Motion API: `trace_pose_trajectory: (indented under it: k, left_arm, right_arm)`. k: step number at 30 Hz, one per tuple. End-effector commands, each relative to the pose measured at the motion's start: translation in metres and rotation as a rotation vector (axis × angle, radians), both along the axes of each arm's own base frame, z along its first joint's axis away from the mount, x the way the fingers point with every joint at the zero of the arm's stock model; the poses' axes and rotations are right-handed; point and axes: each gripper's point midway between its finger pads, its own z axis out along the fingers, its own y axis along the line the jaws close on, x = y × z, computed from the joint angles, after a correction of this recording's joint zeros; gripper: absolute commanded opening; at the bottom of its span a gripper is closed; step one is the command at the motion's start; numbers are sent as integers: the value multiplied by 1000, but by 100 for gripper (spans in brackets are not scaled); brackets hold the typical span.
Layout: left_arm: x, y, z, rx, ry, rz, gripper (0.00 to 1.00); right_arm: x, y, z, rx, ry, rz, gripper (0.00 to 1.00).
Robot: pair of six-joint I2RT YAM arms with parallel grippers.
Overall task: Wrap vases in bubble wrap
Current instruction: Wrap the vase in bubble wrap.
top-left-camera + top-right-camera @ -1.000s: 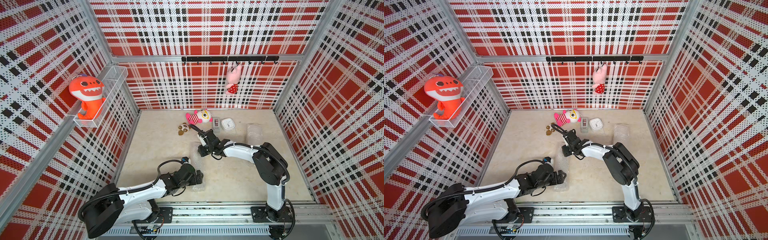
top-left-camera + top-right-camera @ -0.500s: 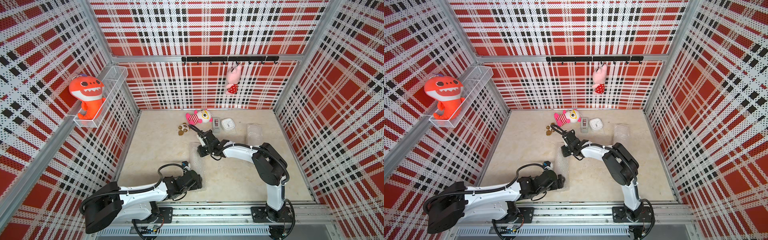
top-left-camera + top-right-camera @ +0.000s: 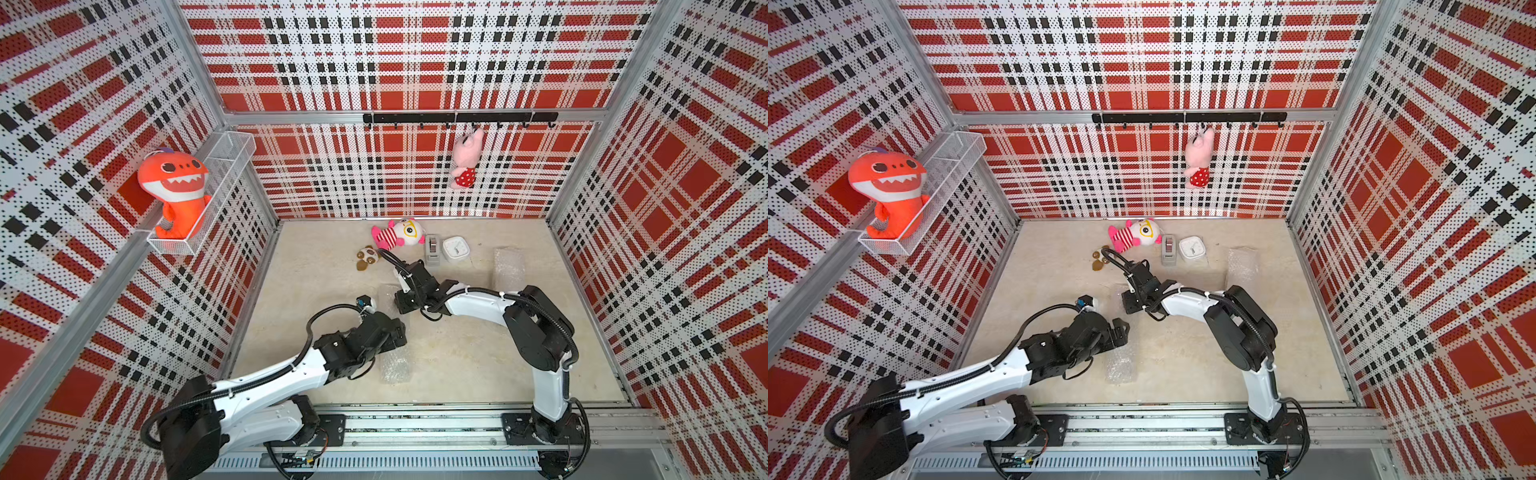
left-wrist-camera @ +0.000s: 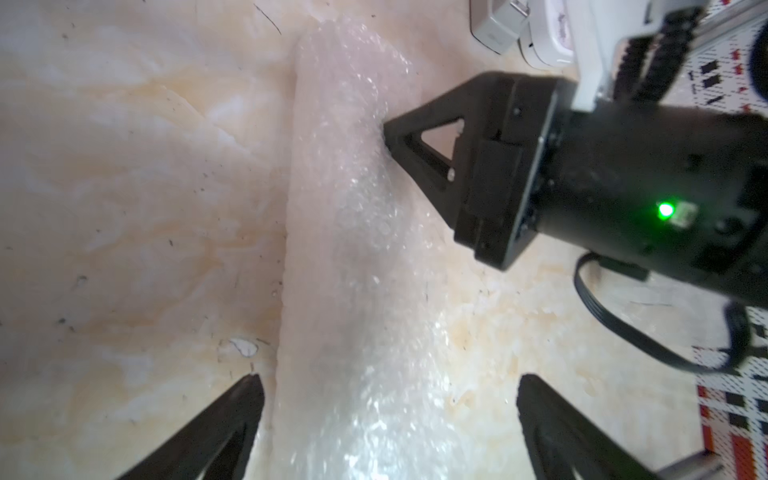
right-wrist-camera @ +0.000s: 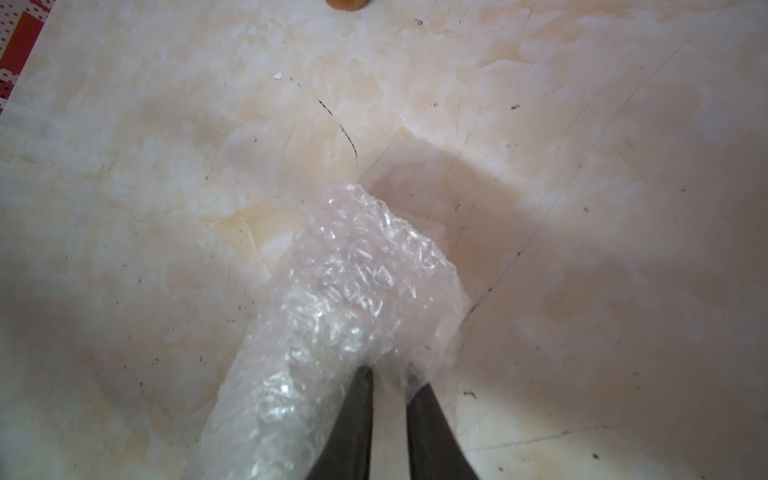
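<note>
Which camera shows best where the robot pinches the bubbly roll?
The right wrist view: the right gripper pinches the bubble wrap roll up close, fingertips nearly together. The left wrist view shows the roll lengthwise, with that gripper at its side. In both top views the arms hide most of it.

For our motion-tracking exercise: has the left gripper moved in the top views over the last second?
Yes. In a top view, the left gripper has moved away from the front rail, deeper into the workspace.
</note>
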Motion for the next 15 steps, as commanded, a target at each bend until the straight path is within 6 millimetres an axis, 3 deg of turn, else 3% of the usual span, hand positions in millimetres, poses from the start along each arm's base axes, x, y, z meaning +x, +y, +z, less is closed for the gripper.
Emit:
trace_pose_trajectory:
  k: [1,5,11,15]
  left_arm:
    - [3,-1,-13,98,-5,-33,99]
    - [6,-7,-27,105,9,-48,98]
    - [17,-25,-28,46,-20,-78,98]
    - [18,-25,-42,55,10,-74,98]
  right_arm:
    - [-11,2,-16,-6,45,8,18]
    - [-12,6,-14,12,52,11,17]
    - [-12,6,-15,19,52,9,15]
    - [-11,7,-12,29,49,6,15]
